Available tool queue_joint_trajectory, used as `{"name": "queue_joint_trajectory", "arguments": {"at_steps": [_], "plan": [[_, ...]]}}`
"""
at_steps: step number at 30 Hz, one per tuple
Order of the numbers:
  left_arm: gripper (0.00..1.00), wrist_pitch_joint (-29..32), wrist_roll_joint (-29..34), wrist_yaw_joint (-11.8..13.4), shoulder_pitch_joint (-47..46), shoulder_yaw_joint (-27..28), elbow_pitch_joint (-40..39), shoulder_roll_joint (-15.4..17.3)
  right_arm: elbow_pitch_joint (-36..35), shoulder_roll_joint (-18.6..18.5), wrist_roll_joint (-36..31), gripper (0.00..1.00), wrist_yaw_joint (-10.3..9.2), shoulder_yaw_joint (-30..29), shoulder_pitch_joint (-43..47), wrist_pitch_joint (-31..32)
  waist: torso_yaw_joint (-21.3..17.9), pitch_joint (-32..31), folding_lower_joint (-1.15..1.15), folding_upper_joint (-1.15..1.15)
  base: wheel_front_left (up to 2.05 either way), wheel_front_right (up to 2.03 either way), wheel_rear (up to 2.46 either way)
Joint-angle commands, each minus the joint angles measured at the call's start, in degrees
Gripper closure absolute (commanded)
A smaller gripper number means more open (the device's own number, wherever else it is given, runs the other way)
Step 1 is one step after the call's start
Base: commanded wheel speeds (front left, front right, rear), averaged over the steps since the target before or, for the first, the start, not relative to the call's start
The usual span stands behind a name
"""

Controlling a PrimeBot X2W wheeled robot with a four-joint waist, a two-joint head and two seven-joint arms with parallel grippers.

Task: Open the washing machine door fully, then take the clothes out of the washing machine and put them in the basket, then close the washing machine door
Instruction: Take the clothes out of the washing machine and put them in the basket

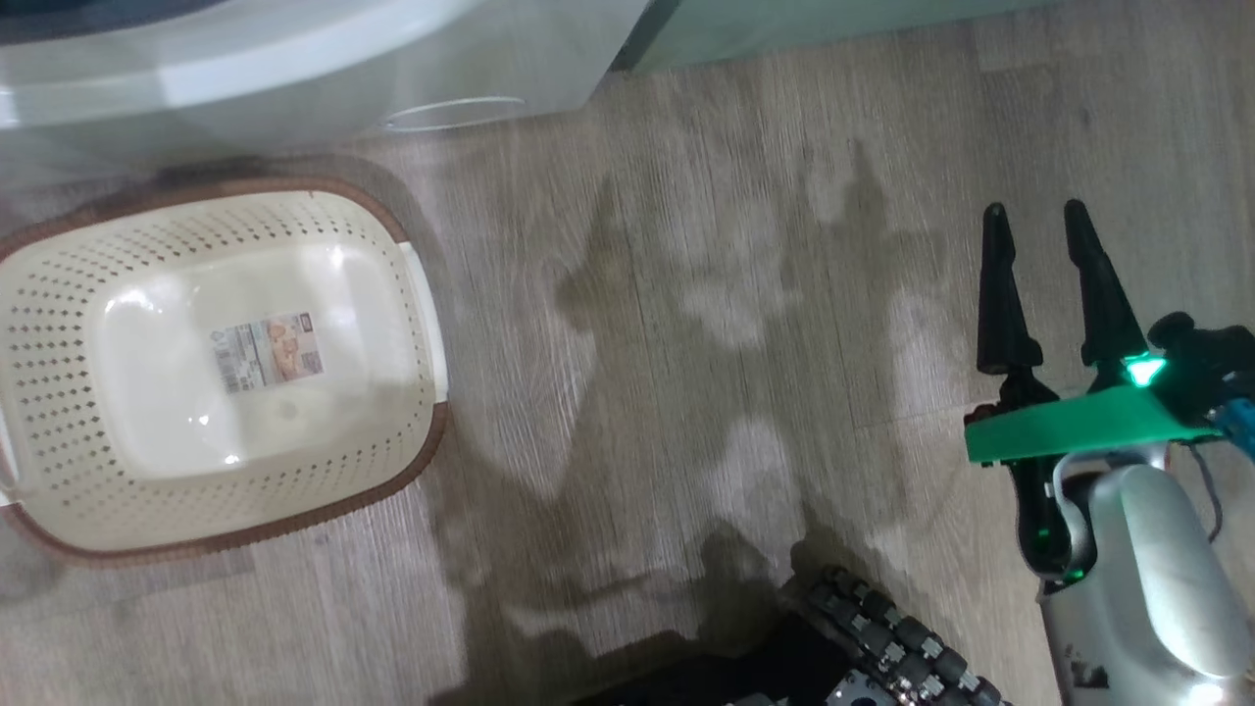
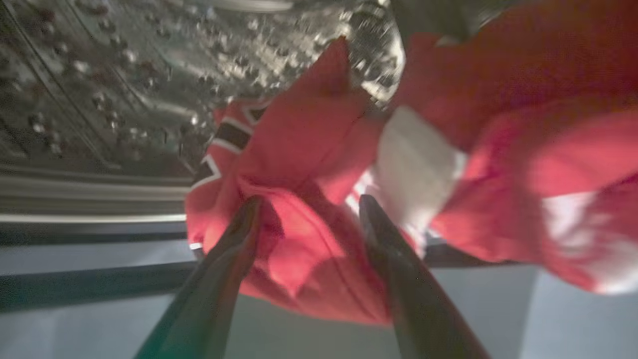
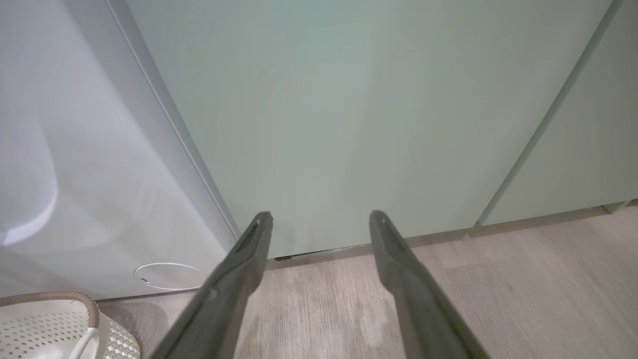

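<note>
Clothes (image 2: 309, 134) lie inside the washing machine (image 2: 124, 75), left gripper (image 2: 310, 202) spread wide around a red fold. Basket (image 1: 147, 392) sits empty on the floor (image 1: 686, 343); right gripper (image 1: 1035, 209) wide, idle. Unloading and closing the door are left.

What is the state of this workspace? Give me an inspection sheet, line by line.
Surface: wood-look floor, robot's shadows on it.
Job's things: basket on the floor before the washing machine, empty but for a paper label; red clothes in the steel drum.
Clutter: nothing seen.
Claws: left claw open, fingers astride a fold of the clothes; right claw open, holding nothing, above the floor.
Cables: thin dark cable looping by the right wrist.
Surroundings: pale green cabinets beside the machine; small round white hatch low on its front.
</note>
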Motion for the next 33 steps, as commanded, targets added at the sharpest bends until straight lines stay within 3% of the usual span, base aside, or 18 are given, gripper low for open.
{"name": "queue_joint_trajectory", "arguments": {"at_steps": [1,7,8,9,10,20,27,33], "plan": [[0.0,0.72,0.59,0.69,-2.51,0.02,-0.56,3.26,-1.81,0.17,0.44,0.0,-0.04,1.1,0.38,-0.52,-0.34,0.86,-0.01,0.0,0.0,0.0,0.0],[0.0,1.57,0.5,1.36,-3.19,-0.6,3.21,3.88,-1.9,0.17,0.75,0.0,-0.04,0.64,0.17,-0.52,-0.31,1.42,-0.01,0.0,0.0,0.0,0.0],[0.48,1.56,0.29,1.35,-3.18,-0.6,3.68,3.66,-1.84,0.18,0.7,0.0,-0.04,0.53,0.19,-0.52,-0.24,1.32,-0.01,0.0,0.0,0.0,0.0],[0.79,1.44,0.2,1.41,-3.06,-0.7,4.07,3.47,-1.78,0.18,0.64,0.0,-0.04,0.43,0.23,-0.52,-0.17,1.14,-0.01,0.0,0.0,0.0,0.0],[1.0,1.2,0.03,1.49,-2.85,-0.73,4.42,3.25,-1.71,0.18,0.56,0.0,-0.04,0.35,0.28,-0.52,-0.09,0.9,-0.01,0.0,0.0,0.0,0.0],[1.0,-4.06,-1.65,0.63,2.19,-1.41,6.38,-0.17,-0.78,0.18,-0.53,0.0,-0.04,-0.62,2.59,-0.52,1.42,-4.92,-0.01,0.0,0.0,0.0,0.0],[1.0,-10.48,-2.24,1.85,8.57,-2.31,7.0,-2.56,0.27,0.03,-1.74,0.0,-0.04,-1.51,6.52,-0.52,3.26,-12.83,-0.01,0.0,0.0,0.0,0.0],[1.0,-15.81,-4.28,0.73,14.56,-2.04,7.34,-5.6,0.79,-1.18,-2.15,0.0,-0.04,-2.57,10.34,-0.52,5.76,-19.96,-0.01,0.0,0.0,0.0,0.0]]}}
